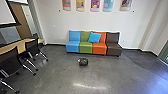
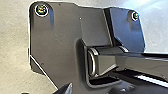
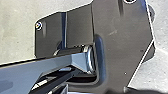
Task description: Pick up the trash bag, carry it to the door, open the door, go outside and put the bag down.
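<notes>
Taking straight ahead of the robot as twelve o'clock, the left tool (image 2: 91, 90) comes first, but whether it is wide, narrow or holding something I cannot tell. A white screen with a dark frame (image 1: 6, 12) is up at ten o'clock, and below it is a long table with a pale wooden top (image 1: 23, 47), with black chairs on silver legs (image 1: 32, 48) along its near side. Just past the screen, between ten and eleven, is a brown upright panel (image 1: 23, 20). Toward twelve, four joined padded seats, blue, green, orange and dark brown (image 1: 99, 48), stand near the wall, a bright blue square cushion (image 1: 94, 37) leaning on the green and orange backs. Colourful posters (image 1: 95, 5) hang above. The dark, rounded trash bag (image 1: 83, 62) lies on the grey floor (image 1: 62, 77) at twelve, in front of the seats and apart from them. At two is a green-edged frame (image 1: 163, 53). The right tool (image 3: 90, 91) I cannot tell either.
</notes>
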